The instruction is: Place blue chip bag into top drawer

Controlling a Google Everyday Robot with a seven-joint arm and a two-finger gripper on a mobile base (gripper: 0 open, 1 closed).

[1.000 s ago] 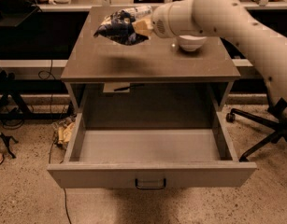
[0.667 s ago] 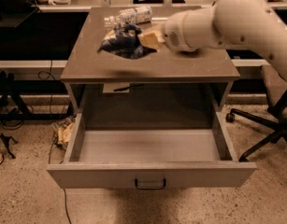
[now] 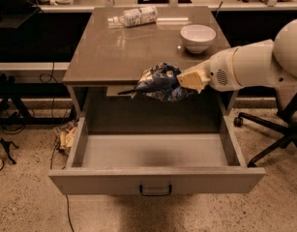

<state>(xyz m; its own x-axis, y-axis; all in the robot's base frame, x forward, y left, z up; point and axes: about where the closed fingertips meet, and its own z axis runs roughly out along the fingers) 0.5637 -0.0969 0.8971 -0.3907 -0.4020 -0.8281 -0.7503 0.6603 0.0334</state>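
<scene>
The arm [image 3: 254, 64] is reaching in from the right edge of the frame. Its gripper [image 3: 181, 81] is hanging near the centre of the picture, level with the front edge of the table [image 3: 119, 52]. The gripper is pinching the blue chip bag [image 3: 157, 82]: the tan fingers [image 3: 192, 78] are closing on the right side of the crumpled foil, and the rest of the bag is sticking out to the left of them. The bag is resting on no surface. It is hanging in front of the table's front edge, and whether it is brushing that edge cannot be told.

Below the bag, the top drawer [image 3: 157, 180] is standing pulled out toward the bottom of the frame. Its grey floor is showing, and its plain front panel is carrying a small dark handle [image 3: 155, 191] at the lower centre. The bag is hovering over the back part of the drawer's opening, slightly right of the middle.

On the tabletop, a white bowl [image 3: 198, 36] is sitting toward the upper right, just above the arm. A clear plastic bottle [image 3: 133, 18] is lying on its side near the far edge, well apart from the bag.
</scene>
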